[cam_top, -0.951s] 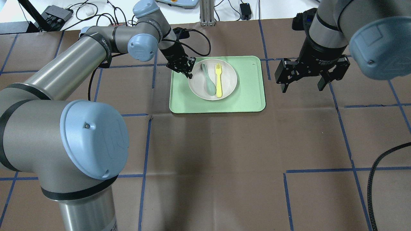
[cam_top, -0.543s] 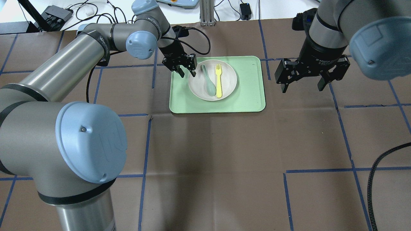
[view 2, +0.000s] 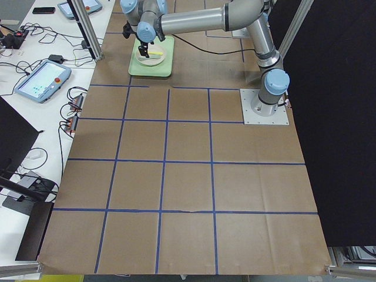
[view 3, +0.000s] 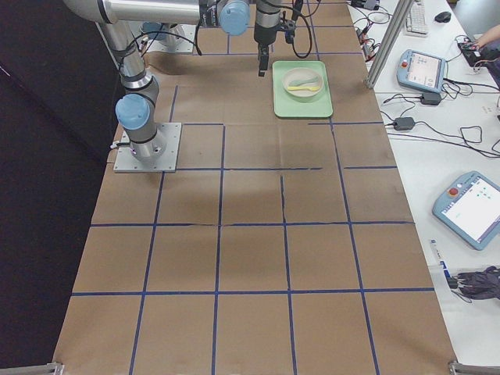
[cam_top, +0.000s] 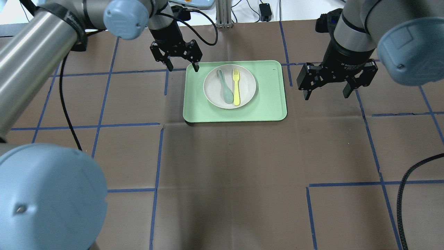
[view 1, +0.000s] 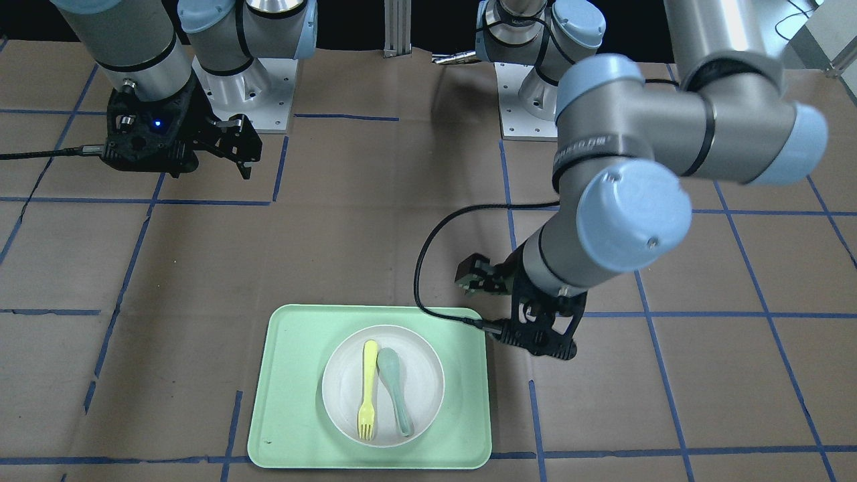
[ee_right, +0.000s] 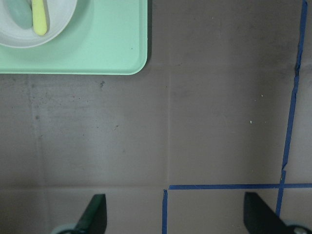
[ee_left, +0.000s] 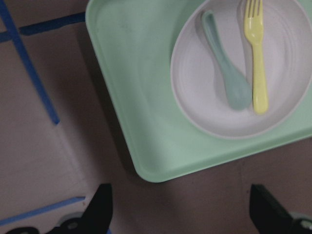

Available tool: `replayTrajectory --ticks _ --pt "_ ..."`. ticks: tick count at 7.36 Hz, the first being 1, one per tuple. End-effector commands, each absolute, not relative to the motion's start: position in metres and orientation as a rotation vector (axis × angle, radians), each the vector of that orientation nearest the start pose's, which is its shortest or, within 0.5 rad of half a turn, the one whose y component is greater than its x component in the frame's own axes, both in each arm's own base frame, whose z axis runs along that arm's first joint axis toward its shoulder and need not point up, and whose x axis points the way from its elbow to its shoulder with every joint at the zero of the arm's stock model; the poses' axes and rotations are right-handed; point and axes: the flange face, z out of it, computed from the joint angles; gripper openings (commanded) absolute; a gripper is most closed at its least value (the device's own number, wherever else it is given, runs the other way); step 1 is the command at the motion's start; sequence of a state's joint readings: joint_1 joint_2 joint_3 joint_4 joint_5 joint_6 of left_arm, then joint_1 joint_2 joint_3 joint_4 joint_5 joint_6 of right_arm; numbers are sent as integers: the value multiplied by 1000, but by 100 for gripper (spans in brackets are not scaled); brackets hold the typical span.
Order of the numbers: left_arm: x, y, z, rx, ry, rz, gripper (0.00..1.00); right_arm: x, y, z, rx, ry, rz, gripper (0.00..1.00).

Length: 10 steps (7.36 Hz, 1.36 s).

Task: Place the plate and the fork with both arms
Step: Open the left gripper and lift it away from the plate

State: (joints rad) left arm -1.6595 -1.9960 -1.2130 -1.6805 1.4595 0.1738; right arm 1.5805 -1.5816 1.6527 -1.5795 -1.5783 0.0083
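Note:
The off-white plate point(cam_top: 247, 86) sits near the middle of the light-green tray point(cam_top: 269, 104). The pale-yellow fork point(cam_top: 236, 86) lies on the plate beside a grey-green spoon point(cam_top: 224, 87). My left gripper point(cam_top: 183, 68) is open and empty, raised over the tray's far left corner, clear of the plate. In the left wrist view its fingers point(ee_left: 100, 214) frame the tray's corner point(ee_left: 131, 73), with plate point(ee_left: 204, 92) and fork point(ee_left: 257, 63) beyond. My right gripper point(cam_top: 326, 96) is open and empty, over bare table to the right of the tray. The front view shows the plate point(view 1: 422, 375) and fork point(view 1: 367, 391).
Brown paper with blue tape lines covers the table point(cam_top: 242, 173). A black cable point(cam_top: 404, 194) curls at the near right edge. The left arm's cable point(view 1: 428, 268) hangs near the tray's corner. Tablets and wires lie on benches beyond the table.
My left gripper was narrow at the plate's left rim; it has opened, drawn back and risen to the tray's far left corner. The plate, fork and right arm have not moved.

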Motion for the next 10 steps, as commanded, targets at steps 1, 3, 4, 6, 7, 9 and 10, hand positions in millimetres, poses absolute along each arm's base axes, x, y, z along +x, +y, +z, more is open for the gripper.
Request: replayTrajectory --ticks 1,3,4,6,7,9,10 --pt "-177 -551 489 377 3172 321 100 137 -480 455 0 3144 82 100" --pt "-171 -484 542 410 3183 220 100 142 -485 459 -19 3145 7 100" --pt "-164 -465 543 431 3177 252 100 142 -489 464 -22 3147 -26 100" --pt "-137 -439 479 323 3199 401 100 145 -506 459 -5 3143 -65 100" --pt "-115 -433 460 255 3216 333 100 150 -523 456 -9 3143 -63 100" --pt "-96 -433 463 191 3214 278 100 168 -566 442 0 3141 -41 100" --pt "-90 -439 478 199 3141 189 100 190 -585 431 2 3139 -55 100"
